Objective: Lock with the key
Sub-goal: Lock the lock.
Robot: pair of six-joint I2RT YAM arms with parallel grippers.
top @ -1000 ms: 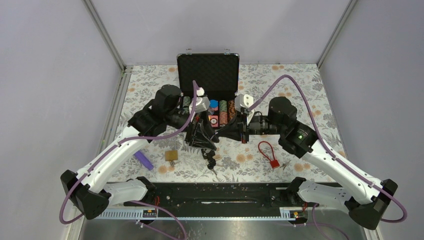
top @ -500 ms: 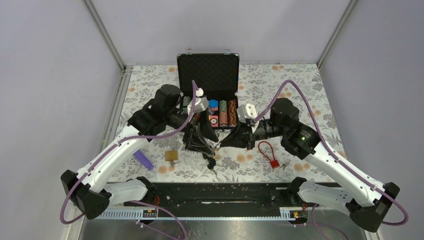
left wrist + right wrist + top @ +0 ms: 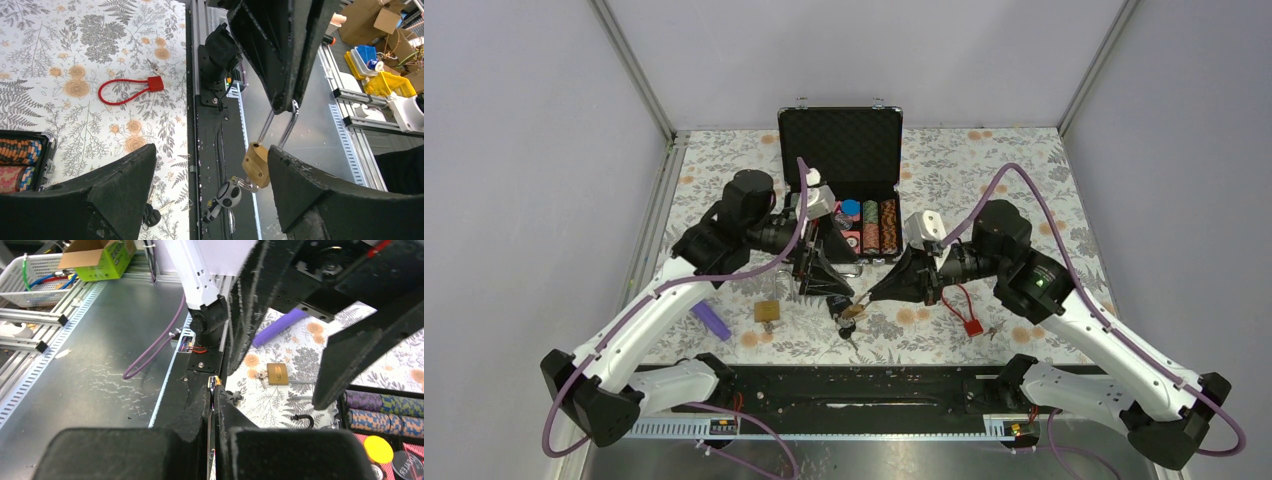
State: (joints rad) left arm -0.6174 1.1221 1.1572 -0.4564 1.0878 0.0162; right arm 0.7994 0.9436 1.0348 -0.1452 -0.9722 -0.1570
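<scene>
The left gripper's two black fingers stand wide apart at the bottom, with nothing between them. Beyond the gap, the right gripper reaches in from the top and pinches the shackle of a brass padlock. The padlock hangs tilted over the black rail, a silver-headed key at its lower end. A red cable lock lies on the floral cloth, and a chip case shows at the left edge.

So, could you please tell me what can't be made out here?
Left wrist: top of the padlock shackle, covered by the right end effector.
Right wrist: padlock body, hidden beneath that end effector.
Top external: how the key sits in it, too small.
</scene>
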